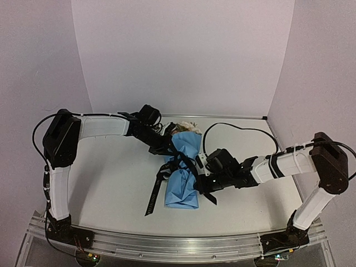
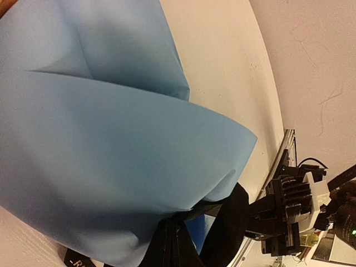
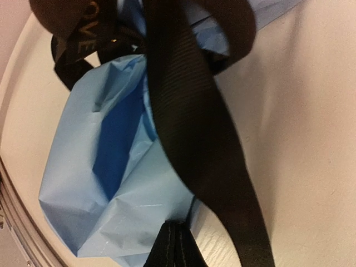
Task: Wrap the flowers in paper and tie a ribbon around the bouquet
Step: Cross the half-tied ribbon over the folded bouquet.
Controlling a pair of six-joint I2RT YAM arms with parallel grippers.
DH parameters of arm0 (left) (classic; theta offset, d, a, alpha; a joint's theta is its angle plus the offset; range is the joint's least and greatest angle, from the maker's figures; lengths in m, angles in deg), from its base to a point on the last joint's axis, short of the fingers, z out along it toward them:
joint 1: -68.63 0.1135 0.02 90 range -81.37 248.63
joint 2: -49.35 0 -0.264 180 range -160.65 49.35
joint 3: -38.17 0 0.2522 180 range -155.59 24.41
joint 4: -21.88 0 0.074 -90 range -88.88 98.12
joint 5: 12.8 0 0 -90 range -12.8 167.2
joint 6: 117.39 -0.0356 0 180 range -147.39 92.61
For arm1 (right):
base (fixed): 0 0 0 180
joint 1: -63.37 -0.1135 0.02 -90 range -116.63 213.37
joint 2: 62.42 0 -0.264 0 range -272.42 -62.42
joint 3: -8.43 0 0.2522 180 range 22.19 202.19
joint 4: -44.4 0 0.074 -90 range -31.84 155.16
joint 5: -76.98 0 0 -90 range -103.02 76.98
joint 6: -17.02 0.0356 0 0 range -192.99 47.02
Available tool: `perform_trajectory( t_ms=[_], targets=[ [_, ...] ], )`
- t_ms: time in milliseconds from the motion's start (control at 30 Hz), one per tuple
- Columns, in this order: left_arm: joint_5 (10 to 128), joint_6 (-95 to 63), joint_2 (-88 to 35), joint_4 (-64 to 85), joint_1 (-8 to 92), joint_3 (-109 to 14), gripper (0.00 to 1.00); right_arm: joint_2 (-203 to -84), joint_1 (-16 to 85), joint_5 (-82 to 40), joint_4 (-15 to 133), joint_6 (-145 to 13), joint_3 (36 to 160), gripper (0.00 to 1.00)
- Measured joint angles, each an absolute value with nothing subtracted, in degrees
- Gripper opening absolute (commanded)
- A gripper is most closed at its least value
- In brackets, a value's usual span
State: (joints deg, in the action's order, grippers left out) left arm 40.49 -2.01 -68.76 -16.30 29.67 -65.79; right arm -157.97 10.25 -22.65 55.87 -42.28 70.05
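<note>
Bouquet (image 1: 182, 175) points blooms away; left claw (image 1: 162, 149) closed, right claw (image 1: 202, 186) pinching ribbon (image 1: 153, 197).

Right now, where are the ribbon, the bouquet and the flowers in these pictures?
ribbon (image 1: 153, 198): top external view, on its loose tail.
bouquet (image 1: 182, 192): top external view, on the near half of its blue wrapping.
flowers (image 1: 183, 127): top external view, on the blooms at the far end.

The bouquet (image 1: 183, 175) lies mid-table (image 1: 111, 183), with the flowers (image 1: 183, 128) at its far end. The ribbon (image 1: 154, 197) goes around its middle, 1 tail lying on the table to the left. The left gripper (image 1: 161, 146) is at its far-left side, the right gripper (image 1: 203, 181) at its right.
</note>
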Motion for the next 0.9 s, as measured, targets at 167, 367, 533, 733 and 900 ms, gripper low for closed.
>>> perform_trajectory(
  t_ms=[167, 367, 533, 733, 900],
  targets=[
    [39.8, -1.1, -67.2, -14.6, 29.6, -59.3, 0.00, -158.0, 9.2, -26.0, 56.6, -42.6, 70.8, 0.00],
    [39.2, 1.3, -65.8, -12.7, 29.6, -52.8, 0.00, -156.9, 8.3, -25.8, 60.0, -43.9, 70.8, 0.22],
    [37.7, 1.7, -65.8, -13.0, 29.6, -54.3, 0.00, -153.3, 8.3, -23.9, 65.7, -47.9, 72.5, 0.42],
    [35.3, 3.7, -65.2, -12.4, 29.6, -56.6, 0.00, -152.3, 8.3, -17.8, 66.8, -52.6, 76.7, 0.61],
    [34.7, 5.2, -64.0, -11.8, 29.6, -55.7, 0.00, -154.9, 8.7, -12.6, 67.2, -54.3, 80.4, 0.63]
  ],
)
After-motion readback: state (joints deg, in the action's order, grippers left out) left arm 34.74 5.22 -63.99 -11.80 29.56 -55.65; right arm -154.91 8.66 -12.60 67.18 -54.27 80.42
